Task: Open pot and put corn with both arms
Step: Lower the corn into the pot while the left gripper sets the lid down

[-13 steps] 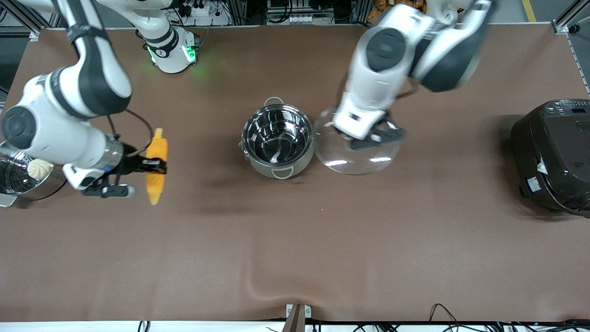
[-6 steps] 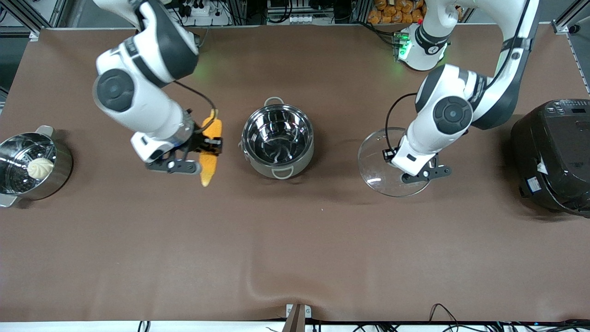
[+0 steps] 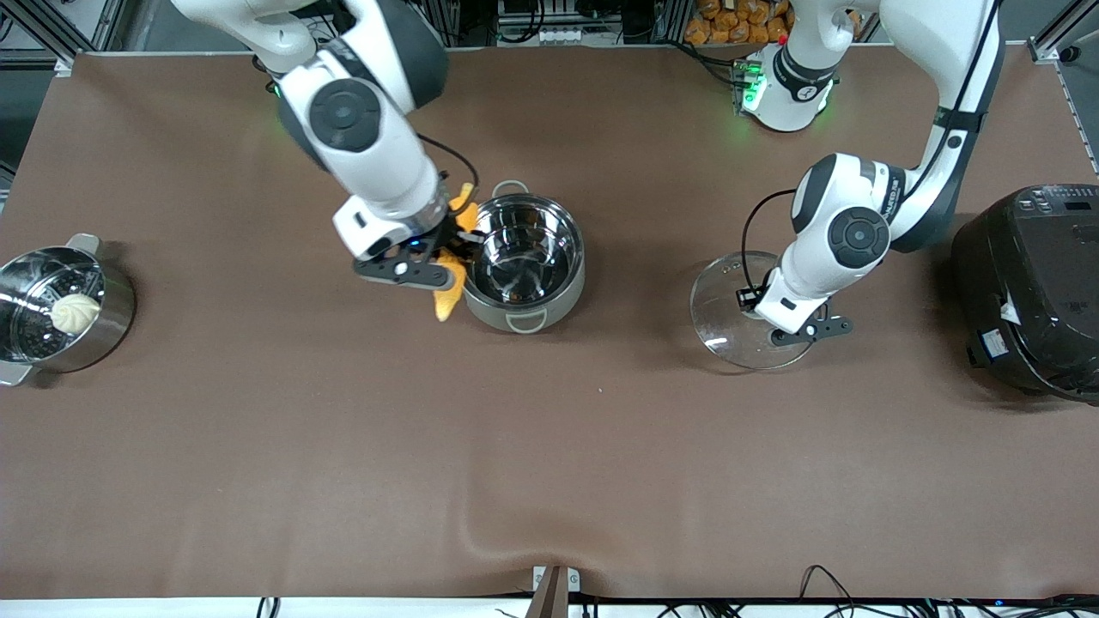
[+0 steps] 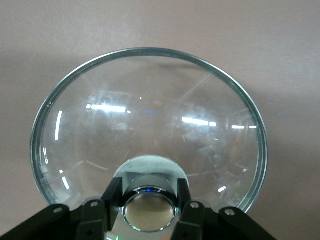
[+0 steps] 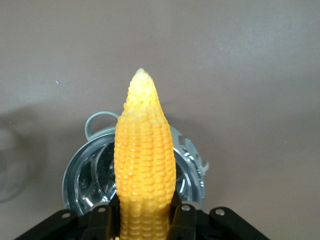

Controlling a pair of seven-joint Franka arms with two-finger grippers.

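Observation:
The pot (image 3: 562,292) stands uncovered and empty mid-table; the right wrist view shows it (image 5: 87,175) below the cob. My right gripper (image 3: 434,257) is shut on the corn (image 3: 446,300), which hangs over the pot's rim on the right arm's side. Its tapered tip points away from the wrist (image 5: 144,155), and the black fingers (image 5: 182,220) clamp its thick end. My left gripper (image 3: 786,319) is shut on the bronze knob (image 4: 149,212) of the glass lid (image 3: 730,309). It holds the lid low by the table, between the pot and the rice cooker.
A steel steamer pot (image 3: 112,318) with a white bun (image 3: 75,312) sits at the right arm's end. A large black rice cooker (image 3: 1030,292) stands at the left arm's end. The brown cloth has a raised fold (image 3: 481,524) near the front edge.
The right arm has carried the corn from beside the steamer pot to the open pot's rim. The left arm has moved the lid away from the pot, toward the rice cooker.

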